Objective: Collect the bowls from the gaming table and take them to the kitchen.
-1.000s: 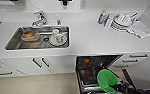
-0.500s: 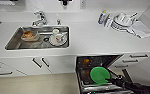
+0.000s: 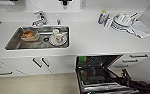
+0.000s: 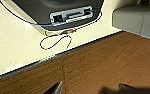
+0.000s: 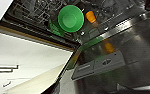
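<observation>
Standing at the kitchen (image 3: pixel 53 65), the robot faces a white counter (image 3: pixel 96 37) with the dishwasher (image 3: pixel 101 75) open below it, door dropped so the racks can be reached from above. The right arm (image 3: pixel 141 86) reaches in low beside that opening; whether its claw is open or closed cannot be told, nor the left one's. Ahead of the right wrist, inside the machine, the green bowl (image 5: pixel 70 18) sits mouth-up among the rack wires, apparently set there for washing, with an orange item (image 5: pixel 91 16) just beside it that may be the second bowl. The steel sink (image 3: pixel 13 42), well off to the arm's left, holds a tub of orange food (image 3: pixel 29 35), a cup (image 3: pixel 55 31) and a plate (image 3: pixel 58 40). A bottle (image 3: pixel 102 17) and stacked dishes (image 3: pixel 122 21) stand on the counter beyond the arm. The left wrist camera looks down on wood floor (image 4: pixel 103 67) and a looped cable (image 4: pixel 56 41).
</observation>
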Controlling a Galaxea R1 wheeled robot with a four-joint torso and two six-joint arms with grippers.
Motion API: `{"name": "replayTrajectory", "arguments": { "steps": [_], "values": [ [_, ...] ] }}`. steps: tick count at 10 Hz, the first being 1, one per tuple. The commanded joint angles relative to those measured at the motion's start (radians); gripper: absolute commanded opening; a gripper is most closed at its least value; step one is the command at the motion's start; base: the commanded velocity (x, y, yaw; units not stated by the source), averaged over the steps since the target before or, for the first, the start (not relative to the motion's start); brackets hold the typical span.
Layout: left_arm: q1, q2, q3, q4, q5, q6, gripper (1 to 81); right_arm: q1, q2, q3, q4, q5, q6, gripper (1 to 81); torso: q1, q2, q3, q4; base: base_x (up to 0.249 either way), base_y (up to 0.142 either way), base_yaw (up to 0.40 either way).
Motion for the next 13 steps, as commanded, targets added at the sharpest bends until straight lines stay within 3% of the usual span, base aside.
{"name": "replayTrajectory", "arguments": {
  "steps": [1,3,4,5,6,8,11,13],
  "values": [
    [0.035,0.012,0.001,-0.028,0.062,-0.022,81.1,0.025,-0.177,0.102,-0.007,-0.223,-0.008,81.1,0.0,0.0,0.0,0.0,0.0,0.0,0.0],
    [0.023,0.009,0.001,-0.095,0.062,-0.021,81.1,-0.121,-0.258,0.128,-0.013,-0.278,-0.017,81.1,0.0,0.0,0.0,0.0,0.0,0.0,0.0],
    [0.017,0.006,0.001,-0.109,0.062,-0.021,81.1,-0.202,-0.283,0.133,-0.037,-0.276,-0.029,81.1,0.0,0.0,0.0,0.0,0.0,0.0,0.0],
    [0.014,0.004,0.001,-0.108,0.062,-0.021,81.1,-0.279,-0.295,0.133,-0.056,-0.274,-0.042,81.1,0.0,0.0,0.0,0.0,0.0,0.0,0.0],
    [0.014,-0.002,0.001,-0.108,0.062,-0.021,81.1,-0.346,-0.298,0.131,-0.071,-0.264,-0.06,81.1,0.064,-0.1,0.0,0.0,0.0,0.0,0.0],
    [0.006,-0.011,0.001,-0.106,0.062,-0.021,81.1,-0.474,-0.26,0.104,-0.086,-0.257,-0.089,81.1,0.076,-0.12,0.0,0.0,0.0,0.0,0.0],
    [-0.009,-0.031,-0.005,-0.106,0.062,-0.018,81.1,-0.643,-0.151,-0.039,-0.122,-0.171,-0.105,81.1,0.136,-0.219,0.0,0.0,0.0,0.0,0.0],
    [-0.009,-0.025,-0.005,-0.106,0.062,-0.013,81.1,-0.75,-0.084,-0.123,-0.14,-0.071,-0.108,81.1,0.183,-0.295,0.0,0.0,0.0,0.0,0.0]
  ]
}}
